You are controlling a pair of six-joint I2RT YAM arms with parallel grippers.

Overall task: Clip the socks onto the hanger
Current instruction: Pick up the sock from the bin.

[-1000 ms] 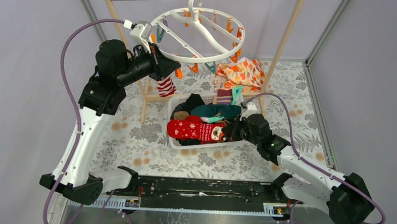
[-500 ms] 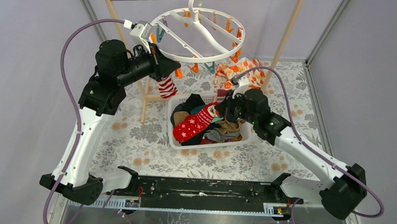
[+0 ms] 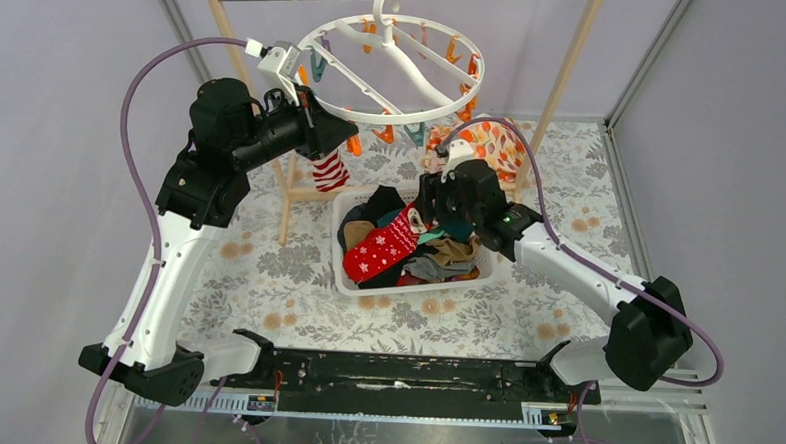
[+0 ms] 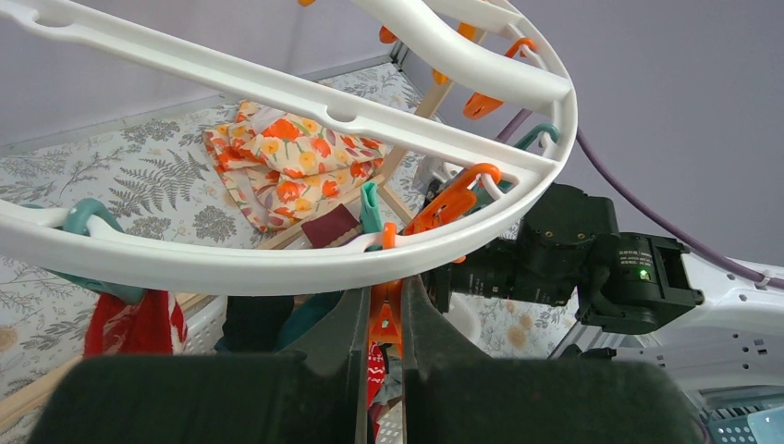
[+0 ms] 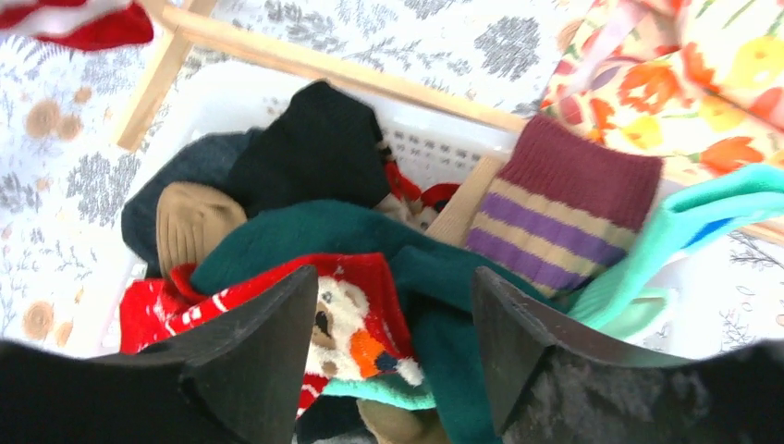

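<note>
The white ring hanger (image 3: 475, 90) hangs from the rack bar, with a red-white striped sock (image 3: 328, 171) clipped under its left side. My left gripper (image 3: 338, 135) is shut on an orange clip (image 4: 386, 324) just below the ring (image 4: 277, 268). My right gripper (image 3: 424, 215) hovers open over the basket, holding nothing. Beneath its fingers lie the red patterned sock (image 5: 361, 314), a dark teal sock (image 5: 314, 231), a maroon-striped sock (image 5: 564, 203), a tan one (image 5: 189, 217) and a black one (image 5: 319, 139). The red sock (image 3: 380, 246) lies diagonally across the pile.
A white basket (image 3: 406, 286) holds the loose socks at the table's middle. The wooden rack (image 3: 566, 69) stands behind it, its foot bar (image 5: 305, 60) beside the basket. An orange leaf-print cloth (image 3: 483, 141) lies at the back right.
My right gripper dragged the red sock's end toward the back of the basket, then opened and let it go. The left arm stayed on the clip.
</note>
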